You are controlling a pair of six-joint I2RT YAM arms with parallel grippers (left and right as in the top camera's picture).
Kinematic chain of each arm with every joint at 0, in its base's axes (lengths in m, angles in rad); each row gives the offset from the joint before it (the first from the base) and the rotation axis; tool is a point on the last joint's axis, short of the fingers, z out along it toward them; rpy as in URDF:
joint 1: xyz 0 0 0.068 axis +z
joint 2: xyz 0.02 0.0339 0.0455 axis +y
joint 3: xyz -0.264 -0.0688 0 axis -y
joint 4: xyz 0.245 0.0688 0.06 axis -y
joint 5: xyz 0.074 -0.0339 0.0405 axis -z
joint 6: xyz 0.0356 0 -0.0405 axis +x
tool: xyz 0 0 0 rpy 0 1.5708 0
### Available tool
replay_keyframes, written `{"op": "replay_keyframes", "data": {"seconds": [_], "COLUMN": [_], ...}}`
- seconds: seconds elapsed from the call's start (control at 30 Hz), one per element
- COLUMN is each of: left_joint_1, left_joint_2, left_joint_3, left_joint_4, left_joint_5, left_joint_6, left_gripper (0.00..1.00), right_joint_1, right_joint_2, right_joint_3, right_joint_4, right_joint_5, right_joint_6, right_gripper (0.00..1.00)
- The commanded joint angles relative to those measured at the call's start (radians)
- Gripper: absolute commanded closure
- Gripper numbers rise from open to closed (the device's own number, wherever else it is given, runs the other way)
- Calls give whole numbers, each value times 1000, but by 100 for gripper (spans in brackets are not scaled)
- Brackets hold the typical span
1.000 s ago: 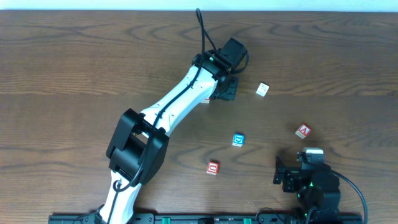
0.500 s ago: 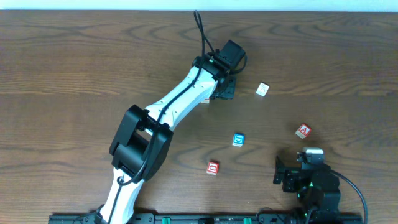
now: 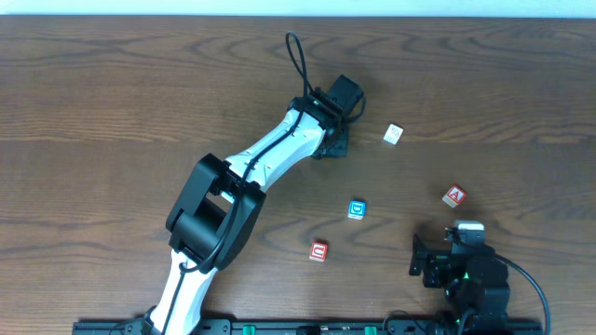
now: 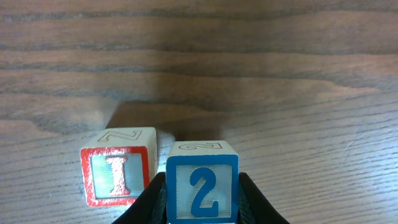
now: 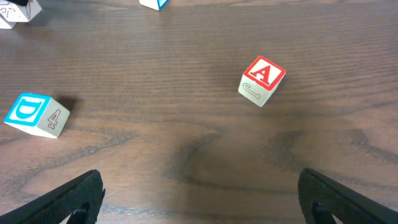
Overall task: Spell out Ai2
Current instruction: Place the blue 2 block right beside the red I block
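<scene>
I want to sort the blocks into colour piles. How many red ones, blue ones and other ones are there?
Red: 3 (I block, A block, plain red block)
Blue: 3 (2 block, D block, pale block with a blue edge)
Other: 0
Total: 6

The left arm (image 3: 270,154) is built of white links joined by black housings, and a black cable (image 3: 298,51) is looped above its wrist. The right arm (image 3: 470,279) is cased in black, capped by a pale block (image 3: 468,228) and dotted with green lights (image 3: 457,275). The left pincer (image 4: 202,202) is fitted with dark, rounded fingers (image 4: 148,204).
</scene>
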Motion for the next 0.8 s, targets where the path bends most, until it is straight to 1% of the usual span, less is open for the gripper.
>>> {"op": "replay_keyframes", "data": {"seconds": [0.0,0.3,0.7,0.73,0.77], "left_joint_1": [-2,-3,-3,-3,-3], "left_joint_2": [13,33,46,46,46], "left_joint_3": [1,0,0,0,0], "left_joint_4": [5,29,35,35,35], "left_joint_5": [-11,-19,-20,-20,-20], "left_joint_6": [-19,-49,-48,-48,-48], "left_gripper": [94,94,94,89,81], "right_joint_1": [-7,-7,-7,-7,-7], "right_joint_2": [-5,-5,-5,-5,-5], "right_joint_3": [-11,-11,-11,-11,-11], "right_joint_4": [-5,-5,-5,-5,-5], "right_joint_5": [-4,-4,-4,-4,-4], "right_joint_6": [-12,-12,-12,-12,-12], "right_gripper": [1,1,1,1,1]}}
